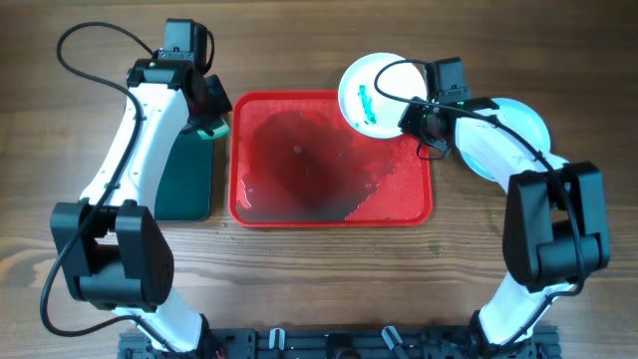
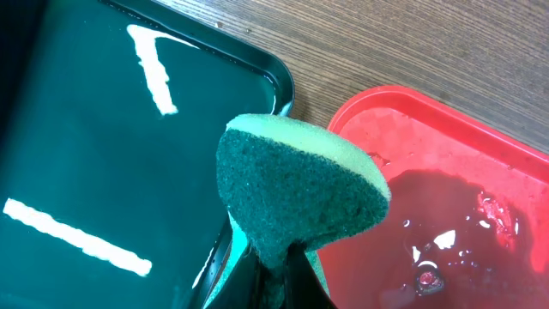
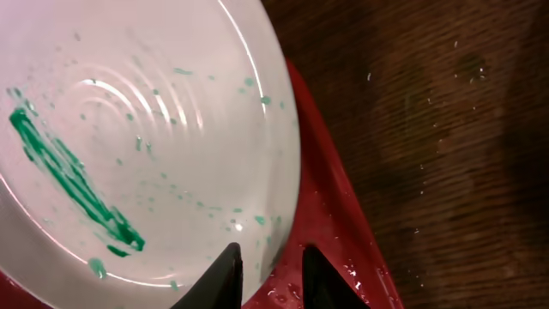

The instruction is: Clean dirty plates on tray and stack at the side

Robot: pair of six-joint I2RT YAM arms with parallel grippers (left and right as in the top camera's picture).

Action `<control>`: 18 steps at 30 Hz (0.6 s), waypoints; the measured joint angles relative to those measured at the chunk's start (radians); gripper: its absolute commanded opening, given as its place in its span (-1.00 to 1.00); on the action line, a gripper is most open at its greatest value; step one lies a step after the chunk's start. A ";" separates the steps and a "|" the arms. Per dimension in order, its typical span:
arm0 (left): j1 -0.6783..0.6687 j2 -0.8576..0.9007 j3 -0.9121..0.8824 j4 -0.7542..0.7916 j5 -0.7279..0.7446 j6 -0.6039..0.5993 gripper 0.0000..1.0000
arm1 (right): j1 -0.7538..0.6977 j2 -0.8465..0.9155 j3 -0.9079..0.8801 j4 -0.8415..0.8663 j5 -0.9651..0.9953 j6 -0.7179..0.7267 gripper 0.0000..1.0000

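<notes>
Dirty plate (image 1: 377,95) rests at the far right corner of the red tray (image 1: 399,194), partly over the tray's rim and partly over the wooden surface (image 1: 329,289). It is round and white, and a green streak (image 1: 365,102) is smeared across it. In the right wrist view the dirty plate (image 3: 146,146) is seen up close and tilted. The green streak (image 3: 73,176) is thick on one side, and little green specks are dotted around it. The plate's edge is about to be pinched by the right gripper (image 3: 273,275): its jaws are closing on the rim, with one finger on the plate side and one on the side of the red tray (image 3: 330,232). From above, the right gripper (image 1: 417,120) is seen at the plate's right edge.

The red tray is wet, and a dark puddle is spread over its middle.

A second plate (image 1: 523,125), pale teal, is seen on the surface to the right of the tray, partly hidden under the right arm.

A dark green tray (image 1: 184,175) is laid just beside the red tray's left side. Over its far end a green sponge (image 1: 211,128) is held by the left gripper (image 1: 207,118). In the left wrist view the sponge (image 2: 292,189) is squeezed between the jaws of the left gripper (image 2: 274,287). Its rough dark side is turned to the camera, with a light green layer behind. The dark green tray (image 2: 86,154) and a corner of the red tray (image 2: 480,146) are seen below it.
</notes>
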 measured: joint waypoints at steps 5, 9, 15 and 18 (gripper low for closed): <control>0.000 0.000 0.000 0.000 0.000 0.000 -0.92 | 0.000 0.053 0.014 0.005 -0.050 -0.007 -0.89; 0.000 0.000 0.000 0.000 0.000 0.000 -0.92 | 0.046 0.053 0.023 -0.065 -0.149 -0.069 -0.85; 0.000 0.000 0.000 0.000 0.000 0.000 -0.92 | 0.142 0.019 0.035 -0.281 -0.219 -0.197 -0.34; 0.000 0.000 0.000 0.000 0.000 0.000 -0.92 | 0.140 -0.006 0.102 -0.312 -0.212 -0.300 -0.22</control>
